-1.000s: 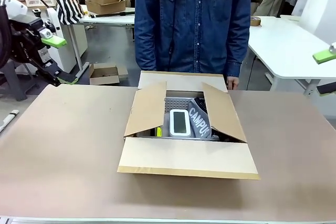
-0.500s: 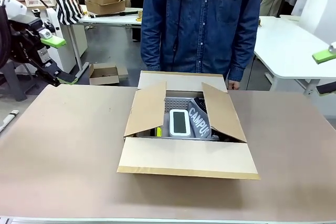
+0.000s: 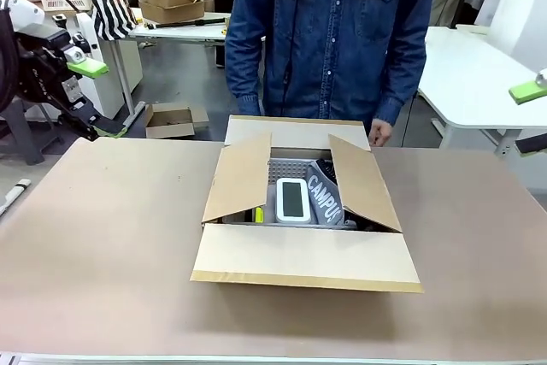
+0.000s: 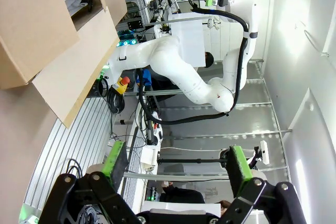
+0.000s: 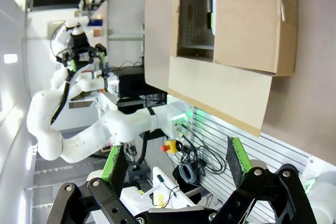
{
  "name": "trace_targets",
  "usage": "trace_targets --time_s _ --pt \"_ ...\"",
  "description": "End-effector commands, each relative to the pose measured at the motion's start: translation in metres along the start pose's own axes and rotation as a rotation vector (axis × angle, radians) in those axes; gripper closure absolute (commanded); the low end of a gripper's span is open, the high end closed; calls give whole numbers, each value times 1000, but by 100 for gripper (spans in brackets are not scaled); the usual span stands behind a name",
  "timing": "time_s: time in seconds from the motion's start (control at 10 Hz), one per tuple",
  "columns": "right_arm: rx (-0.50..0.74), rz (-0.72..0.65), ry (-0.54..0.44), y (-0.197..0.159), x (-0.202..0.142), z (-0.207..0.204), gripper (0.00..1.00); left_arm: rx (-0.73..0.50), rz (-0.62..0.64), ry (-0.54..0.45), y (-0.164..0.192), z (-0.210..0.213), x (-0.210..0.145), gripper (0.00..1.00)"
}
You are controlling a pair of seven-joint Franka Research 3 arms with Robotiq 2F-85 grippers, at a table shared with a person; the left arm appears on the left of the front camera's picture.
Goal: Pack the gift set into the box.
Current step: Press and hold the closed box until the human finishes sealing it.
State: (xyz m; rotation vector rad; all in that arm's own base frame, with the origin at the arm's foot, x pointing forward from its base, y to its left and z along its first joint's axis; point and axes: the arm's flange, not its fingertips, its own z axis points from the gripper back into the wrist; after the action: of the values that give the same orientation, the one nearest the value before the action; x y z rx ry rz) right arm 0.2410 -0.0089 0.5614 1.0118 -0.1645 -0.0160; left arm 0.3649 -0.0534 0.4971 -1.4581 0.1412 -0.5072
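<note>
box (image 3: 303,258) sits mid table (image 3: 102,237), slightly toward the far edge, all four flaps open. Near flap lies flat toward the robot's edge, far flap lies flat toward the person (image 3: 333,32), and the two side flaps tilt up and lean inward

gift set (image 3: 289,168) is inside the box. Its lattice wall shows at the back of the opening, with a white slab-like item (image 3: 292,200) and a grey printed cloth (image 3: 325,198) on top. My read: packing is done, only the flaps are left to close

left claw (image 3: 96,98) hangs off the far-left corner of the table, fingers apart, nothing between them. right claw (image 3: 532,117) is beyond the right edge near the far-right corner, also spread and empty. Both are probably held clear so the person has the table. The person's hand (image 3: 379,134) hangs just behind the box's far-right corner

Room: wide bare table to the left, right and near sides of the box. The side flaps stand above the opening, so a reach from the left or right edge has to clear them. Straight down is open. The near flap juts toward the robot's edge and could snag on a low sweep
</note>
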Motion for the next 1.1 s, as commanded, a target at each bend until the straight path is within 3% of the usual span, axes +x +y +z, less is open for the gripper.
trace_targets --time_s 0.0,1.0 --pt "21 19 -2 3 2 1 0 -19 -9 -2 -3 0 -1 0" --pt "21 19 -2 3 2 1 0 -19 -9 -2 -3 0 -1 0"
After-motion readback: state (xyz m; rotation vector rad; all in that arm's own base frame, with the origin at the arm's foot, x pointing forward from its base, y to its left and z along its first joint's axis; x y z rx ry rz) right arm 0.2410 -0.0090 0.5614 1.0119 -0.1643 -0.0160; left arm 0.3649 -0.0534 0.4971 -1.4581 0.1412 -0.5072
